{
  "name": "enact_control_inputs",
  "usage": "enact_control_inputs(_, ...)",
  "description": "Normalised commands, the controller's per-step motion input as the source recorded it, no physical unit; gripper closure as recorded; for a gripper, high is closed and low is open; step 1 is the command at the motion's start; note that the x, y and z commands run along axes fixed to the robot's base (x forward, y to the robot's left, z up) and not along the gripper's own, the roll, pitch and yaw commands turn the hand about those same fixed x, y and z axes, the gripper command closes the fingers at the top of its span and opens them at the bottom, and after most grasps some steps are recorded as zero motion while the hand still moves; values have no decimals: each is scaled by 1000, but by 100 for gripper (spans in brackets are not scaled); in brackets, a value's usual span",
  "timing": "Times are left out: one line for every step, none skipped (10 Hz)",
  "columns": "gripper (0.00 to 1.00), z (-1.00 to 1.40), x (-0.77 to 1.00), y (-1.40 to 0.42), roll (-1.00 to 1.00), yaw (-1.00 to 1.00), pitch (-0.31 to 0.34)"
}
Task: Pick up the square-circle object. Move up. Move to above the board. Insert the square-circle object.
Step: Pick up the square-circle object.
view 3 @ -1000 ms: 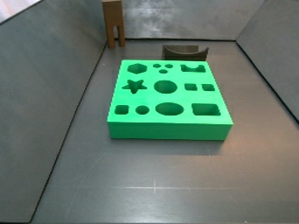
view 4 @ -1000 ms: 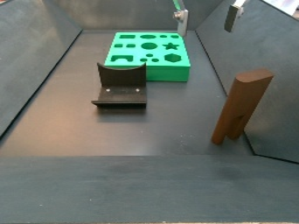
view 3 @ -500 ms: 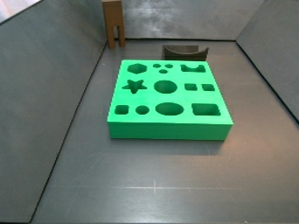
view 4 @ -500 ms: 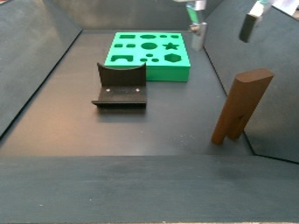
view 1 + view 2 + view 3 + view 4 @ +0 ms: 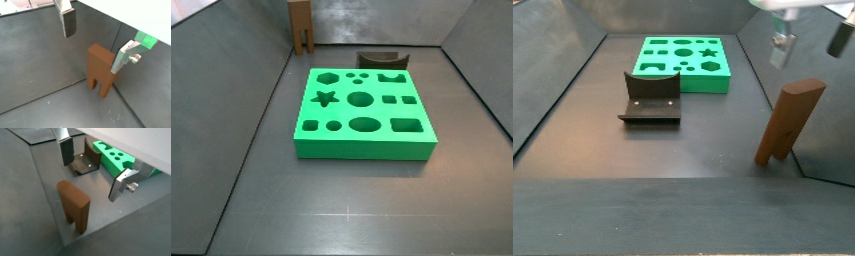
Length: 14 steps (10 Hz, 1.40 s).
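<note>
The square-circle object is a tall brown block standing upright by the wall, seen in both side views (image 5: 299,27) (image 5: 790,122) and both wrist views (image 5: 100,67) (image 5: 75,205). Its two legs rest on the floor. My gripper (image 5: 810,42) hangs open and empty a little above the block's top, not touching it. In both wrist views the gripper (image 5: 95,41) (image 5: 93,168) shows the block below, between the spread fingers (image 5: 68,22). The green board (image 5: 365,110) (image 5: 684,62) lies flat mid-floor; its edge shows in the second wrist view (image 5: 117,160) (image 5: 145,40).
The dark fixture (image 5: 651,95) (image 5: 380,60) (image 5: 87,163) stands on the floor beside the board's end. Grey walls (image 5: 251,70) enclose the floor, and the brown block stands close against one.
My gripper has moved across the side view from over the board's far end to above the brown block. The block, board and fixture have not moved.
</note>
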Motion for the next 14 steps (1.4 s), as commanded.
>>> enact_control_inputs(0,-71,-231,380,93,83,0)
enact_control_inputs(0,-126,-160,374,154,211,0)
enact_control_inputs(0,-83,-9,371,109,346,0)
enact_control_inputs(0,-60,0,294,90,337,0)
enact_control_inputs(0,-66,0,169,33,269,-40)
enact_control_inputs(0,-46,54,34,69,391,-16)
enact_control_inputs(0,-20,203,0,120,431,1)
enact_control_inputs(0,-43,197,0,143,374,24)
enact_control_inputs(0,-114,114,0,154,214,9)
enact_control_inputs(0,-137,214,0,136,0,34)
enact_control_inputs(0,-160,289,0,116,0,59)
enact_control_inputs(0,-134,286,0,73,-163,39)
enact_control_inputs(0,-100,189,0,61,-180,23)
enact_control_inputs(0,-111,29,0,66,-126,0)
